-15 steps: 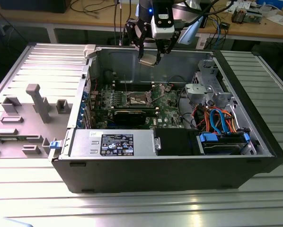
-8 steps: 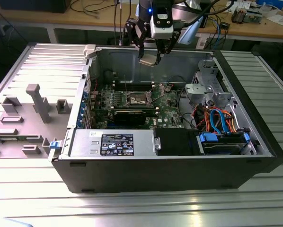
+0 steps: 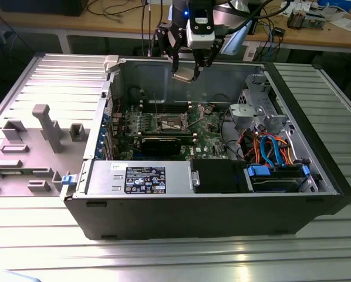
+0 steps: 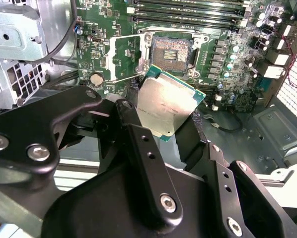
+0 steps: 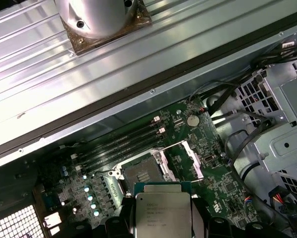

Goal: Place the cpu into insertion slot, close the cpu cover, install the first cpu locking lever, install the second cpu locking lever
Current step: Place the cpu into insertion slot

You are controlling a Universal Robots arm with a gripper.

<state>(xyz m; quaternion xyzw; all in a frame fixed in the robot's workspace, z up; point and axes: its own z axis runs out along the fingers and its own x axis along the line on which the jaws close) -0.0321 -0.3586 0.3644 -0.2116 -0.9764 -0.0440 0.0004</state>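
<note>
Above the insertion slot (image 4: 170,52), the gripper (image 3: 187,70) pinches the cpu (image 4: 168,106) by its edges, apart from the board; cpu cover (image 4: 126,57) stands open; judgement: lower level, corners matched, no forcing.

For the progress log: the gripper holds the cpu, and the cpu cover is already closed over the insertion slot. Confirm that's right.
Not right on one point. The cpu cover is open, swung aside from the insertion slot, whose contact field lies bare in the second wrist view. The rest holds: the gripper holds the cpu.
</note>
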